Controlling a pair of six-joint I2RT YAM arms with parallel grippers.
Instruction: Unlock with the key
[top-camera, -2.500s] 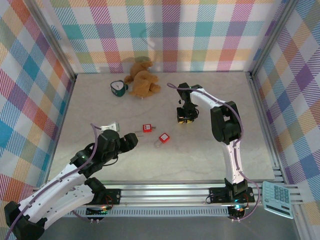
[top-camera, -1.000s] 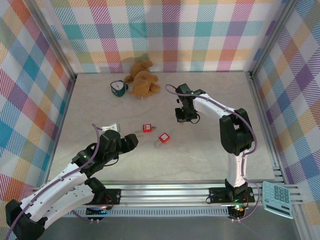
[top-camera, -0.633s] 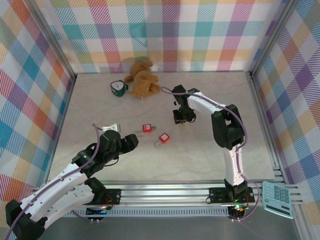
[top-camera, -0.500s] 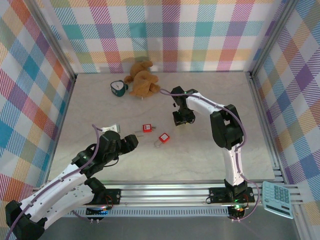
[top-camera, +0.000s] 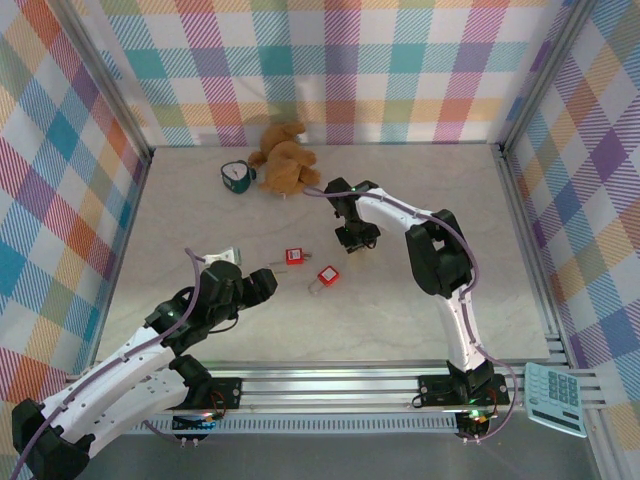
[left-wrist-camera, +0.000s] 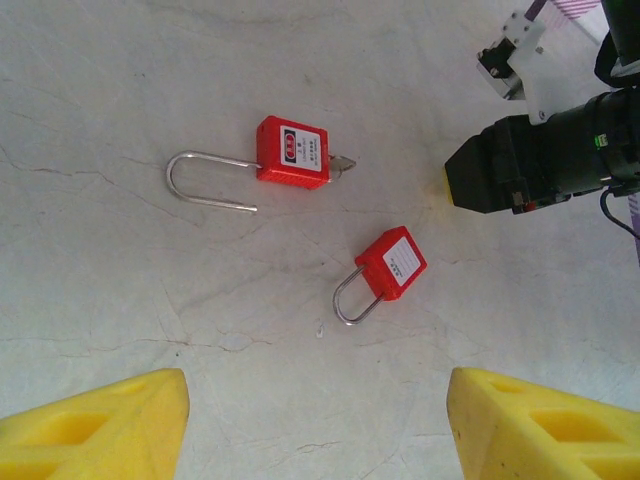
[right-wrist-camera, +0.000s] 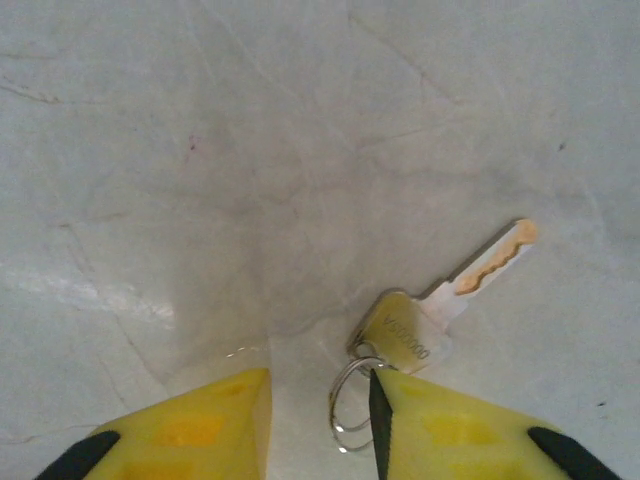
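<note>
The key (right-wrist-camera: 450, 300), small, pale metal, on a wire ring (right-wrist-camera: 350, 405), lies on the marble table. Its head is against the tip of my right gripper's (right-wrist-camera: 320, 425) right finger. The ring sits in the narrow gap between the yellow fingers, which stand open and clamp nothing. Two red padlocks lie just left of that gripper (top-camera: 352, 243): one (left-wrist-camera: 293, 153) with a long shackle swung open, one smaller (left-wrist-camera: 391, 263). My left gripper (left-wrist-camera: 318, 420) hovers open over the table below them, with nothing between its fingers.
A brown teddy bear (top-camera: 284, 157) and a small green object (top-camera: 236, 176) sit at the back of the table. A calculator (top-camera: 556, 398) rests off the table's near right corner. Plaid walls close in three sides.
My right gripper has slid left across the table toward the padlocks, and its jaws have closed slightly. The left arm and both padlocks have stayed put.
</note>
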